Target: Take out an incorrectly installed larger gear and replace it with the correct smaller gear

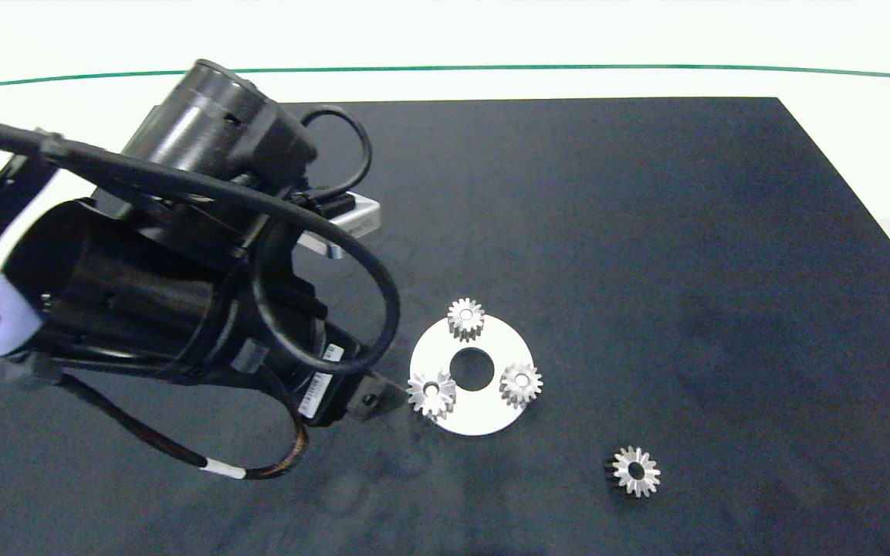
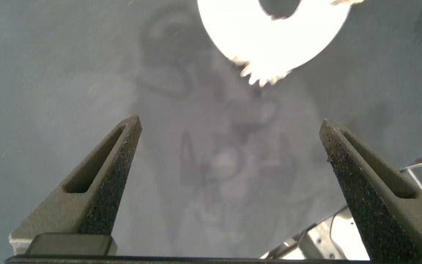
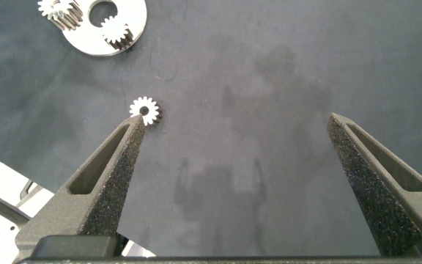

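Three gears sit on the round plate [image 1: 483, 413], one at each of its stations, while the smaller gear [image 1: 636, 470] lies apart on the black mat [image 1: 645, 232], apparently still to be fitted. The larger gear [image 1: 431, 393] nearest the left tool [image 1: 383, 395] is still to be removed; that tool hangs just beside it, fingers spread and empty. The right tool [image 3: 233, 176], also released, hovers over bare mat. Beyond the mat, the desk [image 1: 491, 38] is pale, crossed by a green line.

Head overhead, wrists low – all share disc [image 1: 483, 413]
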Robot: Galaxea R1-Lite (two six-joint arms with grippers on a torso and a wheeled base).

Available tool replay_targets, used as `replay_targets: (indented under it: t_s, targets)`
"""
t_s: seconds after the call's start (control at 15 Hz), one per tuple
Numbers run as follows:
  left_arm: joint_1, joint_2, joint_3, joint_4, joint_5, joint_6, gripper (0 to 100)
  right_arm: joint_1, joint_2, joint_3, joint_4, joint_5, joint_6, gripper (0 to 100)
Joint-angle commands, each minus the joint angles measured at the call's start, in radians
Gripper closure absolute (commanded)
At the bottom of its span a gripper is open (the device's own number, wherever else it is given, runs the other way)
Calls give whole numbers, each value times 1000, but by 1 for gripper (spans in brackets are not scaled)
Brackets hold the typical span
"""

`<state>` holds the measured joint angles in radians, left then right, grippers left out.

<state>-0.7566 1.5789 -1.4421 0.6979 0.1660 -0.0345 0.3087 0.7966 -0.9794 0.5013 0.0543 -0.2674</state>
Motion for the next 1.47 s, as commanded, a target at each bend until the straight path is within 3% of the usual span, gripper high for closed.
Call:
replay_targets:
  t_s: [0.07,0.33,0.93,1.47]
  targets:
    - [-84,116,-44,5,92,-7,0,3,-8,-1,2,9,-3,0]
    - [-102,179,-101,-6,106,-8,0,3,-7,1,-12,22,-3,0]
    - [-132,234,-49,-113,104,-8,0,4,-5,8,-12,27,-6,0]
    - [-136,293,-50,-147,106,1,0,4,-4,13,-12,29,-7,0]
